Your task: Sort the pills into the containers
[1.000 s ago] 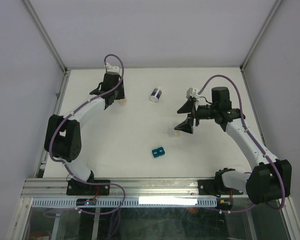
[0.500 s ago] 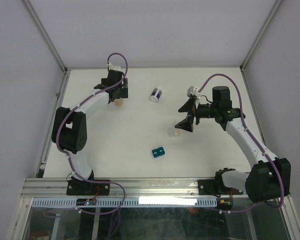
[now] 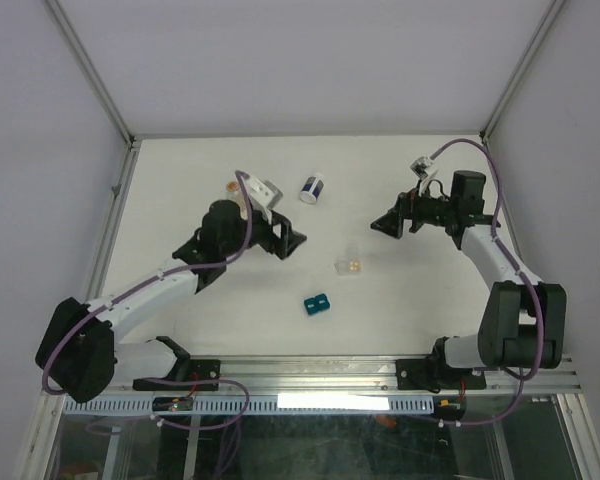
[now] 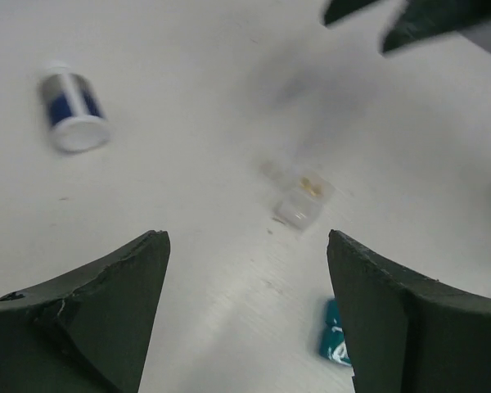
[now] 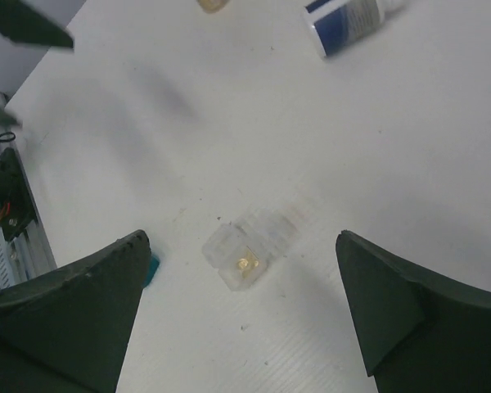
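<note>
Top external first, for the risks. Tiny see-through cup [image 3: 349, 266] out on the middle of the desk [image 3: 180, 170], between the two arms and touched by neither, with the pills [image 3: 353, 266] as a small orange speck inside. Light enough, probably, to be tipped or flicked away by one closing finger, with pills scattered over the white surface as the result. Colourless against white, so hard to judge at the edges: easy to grip off-centre or to squash. Second cup [image 3: 236, 187] far back on the left, just beside the left arm [image 3: 225, 225], and open to a knock from a swinging link. Both arms aimed inward at the same middle cup, hence a chance of collision if sent in together. Teal block [image 3: 315, 302] near that cup and white jar [image 3: 312, 188] further back, both apart from it but possibly in the way of a low approach.

Left jaws: spread wide, empty, touching nothing; in the left wrist view, the cup [image 4: 301, 205] well ahead with bare desk around it. Right jaws: likewise wide apart and holding nothing, hanging above the desk, with the cup [image 5: 244, 252] framed in the gap in the right wrist view, clear of both fingers.
</note>
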